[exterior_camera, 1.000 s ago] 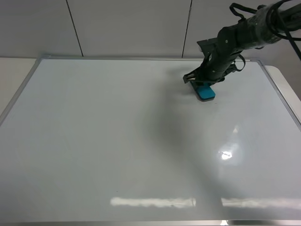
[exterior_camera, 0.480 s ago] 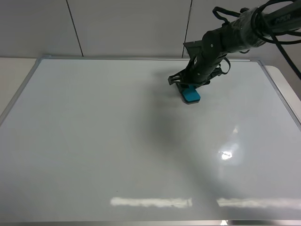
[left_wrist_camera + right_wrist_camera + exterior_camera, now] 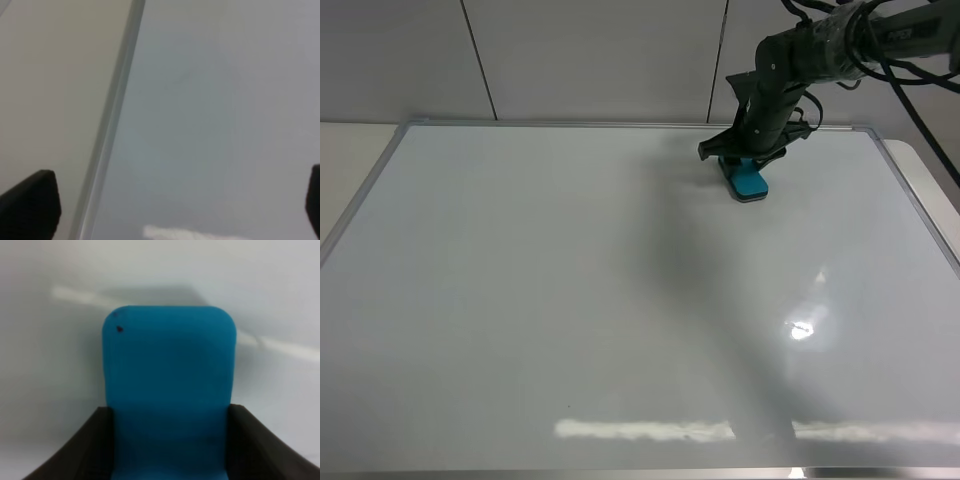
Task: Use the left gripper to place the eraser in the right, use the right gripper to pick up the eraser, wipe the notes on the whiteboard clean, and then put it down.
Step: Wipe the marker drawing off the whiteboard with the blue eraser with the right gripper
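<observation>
Right end effector [image 3: 745, 168] bent down, clamping eraser [image 3: 748, 181] flat on whiteboard [image 3: 570, 300]

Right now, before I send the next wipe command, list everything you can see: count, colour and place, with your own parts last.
whiteboard: one, glossy white with a thin silver frame, lying flat and filling most of the exterior high view; no marker notes visible on it.
eraser: one, teal-blue top, on the whiteboard near its far right edge, held between the right hand's fingers.
wall panels: pale grey, behind the board's far edge.
right hand: one, black, on a dark cable-wrapped arm reaching in from the upper right, shut on the eraser.
left hand: one, black fingertips spread wide in the left wrist view, over the board's framed edge, holding nothing; not seen in the exterior high view.
</observation>
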Robot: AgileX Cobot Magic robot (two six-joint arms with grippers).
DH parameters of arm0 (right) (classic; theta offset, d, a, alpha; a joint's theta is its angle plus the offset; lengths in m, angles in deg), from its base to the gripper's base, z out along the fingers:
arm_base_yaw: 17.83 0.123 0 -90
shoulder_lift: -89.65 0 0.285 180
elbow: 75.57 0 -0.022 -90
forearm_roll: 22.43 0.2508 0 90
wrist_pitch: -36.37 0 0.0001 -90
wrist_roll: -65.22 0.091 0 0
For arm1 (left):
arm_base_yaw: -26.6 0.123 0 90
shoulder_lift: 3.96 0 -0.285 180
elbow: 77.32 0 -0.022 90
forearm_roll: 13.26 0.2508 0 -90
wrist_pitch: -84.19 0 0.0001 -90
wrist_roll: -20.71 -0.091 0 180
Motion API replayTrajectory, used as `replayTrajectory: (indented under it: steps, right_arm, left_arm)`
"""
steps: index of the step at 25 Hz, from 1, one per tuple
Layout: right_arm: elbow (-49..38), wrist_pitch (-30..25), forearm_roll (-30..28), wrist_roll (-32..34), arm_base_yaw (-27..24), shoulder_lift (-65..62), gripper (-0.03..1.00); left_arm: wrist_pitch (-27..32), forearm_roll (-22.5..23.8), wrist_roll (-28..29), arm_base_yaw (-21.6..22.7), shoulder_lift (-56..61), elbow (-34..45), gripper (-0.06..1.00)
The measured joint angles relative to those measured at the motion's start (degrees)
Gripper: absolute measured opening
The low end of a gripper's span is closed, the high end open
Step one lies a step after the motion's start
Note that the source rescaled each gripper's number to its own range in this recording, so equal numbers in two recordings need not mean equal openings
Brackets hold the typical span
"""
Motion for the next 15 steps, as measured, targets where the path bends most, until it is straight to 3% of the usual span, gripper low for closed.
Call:
replayTrajectory:
  steps: [8, 11, 15]
  right_arm:
    - [0.4, 1.1, -0.8, 0.0, -6.7, 0.2, 0.01]
    - [0.4, 1.3, 2.7, -2.1, -9.6, 0.2, 0.01]
    - [0.4, 1.7, 9.4, -9.7, -10.3, 0.2, 0.01]
  left_arm:
    - [0.0, 0.0, 0.0, 0.0, 0.0, 0.0, 1.0]
    - [0.0, 0.0, 0.0, 0.0, 0.0, 0.0, 1.0]
    - [0.0, 0.0, 0.0, 0.0, 0.0, 0.0, 1.0]
